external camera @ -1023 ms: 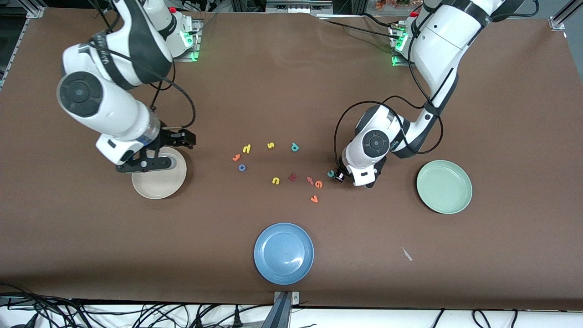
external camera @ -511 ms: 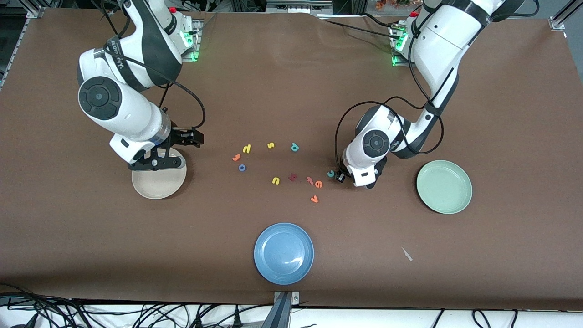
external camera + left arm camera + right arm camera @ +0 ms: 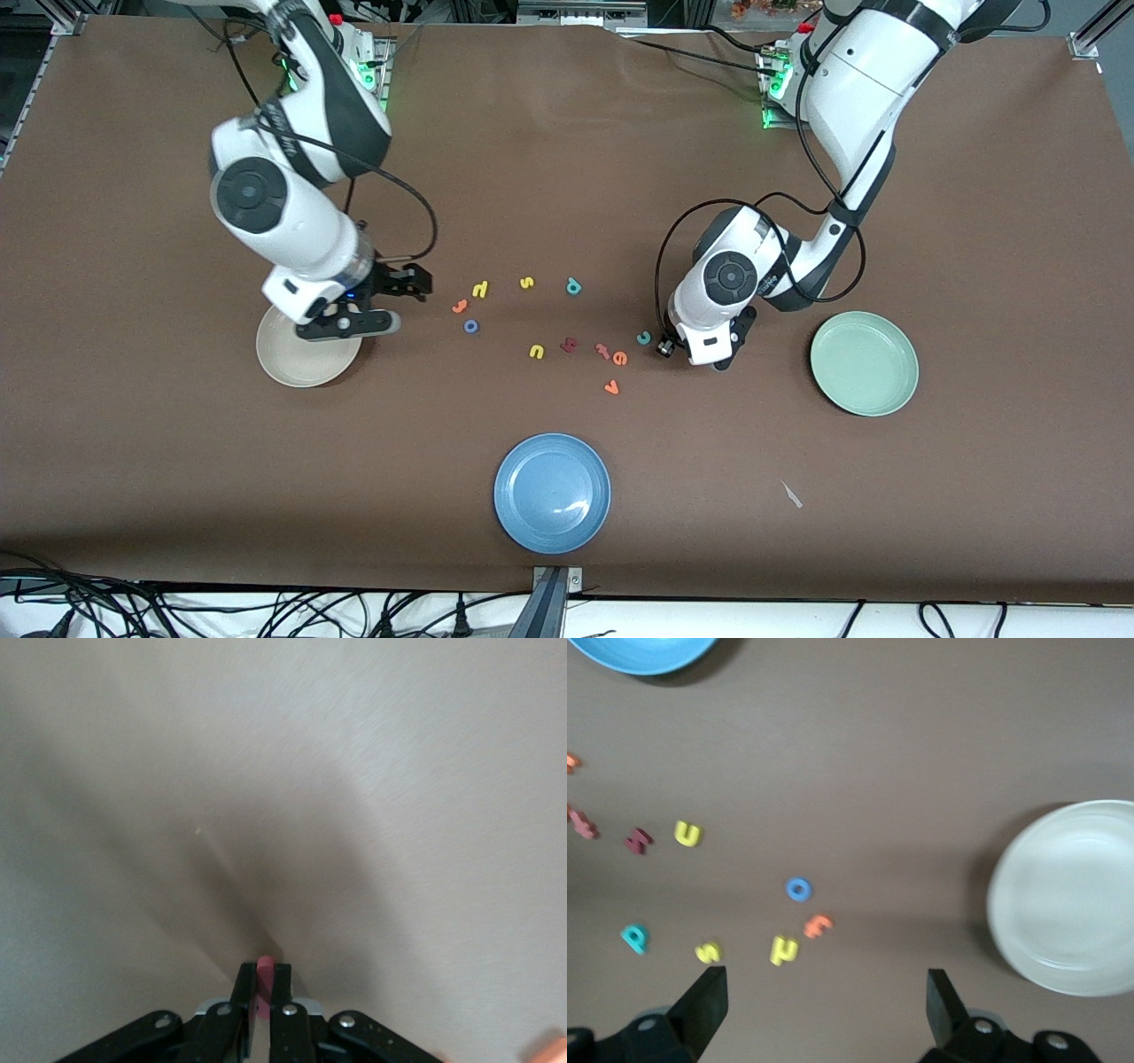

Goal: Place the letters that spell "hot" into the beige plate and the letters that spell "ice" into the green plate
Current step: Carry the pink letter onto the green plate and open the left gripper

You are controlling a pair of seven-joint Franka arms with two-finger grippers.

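Note:
My left gripper is low at the table beside the teal c. In the left wrist view the left gripper is shut on a small pinkish-red bar, the i. The orange e lies close by. My right gripper hangs open and empty over the table between the beige plate and the orange t. The yellow h and blue o lie beside the t. The right wrist view shows its gripper, h, o, t and beige plate. The green plate stands empty.
Other letters lie mid-table: yellow s, teal p, yellow u, a dark red letter, a pinkish t-like letter, orange v. A blue plate sits nearest the front camera.
My right arm has swung from over the beige plate toward the letters, still open. My left gripper has shut on the small red bar beside the teal c.

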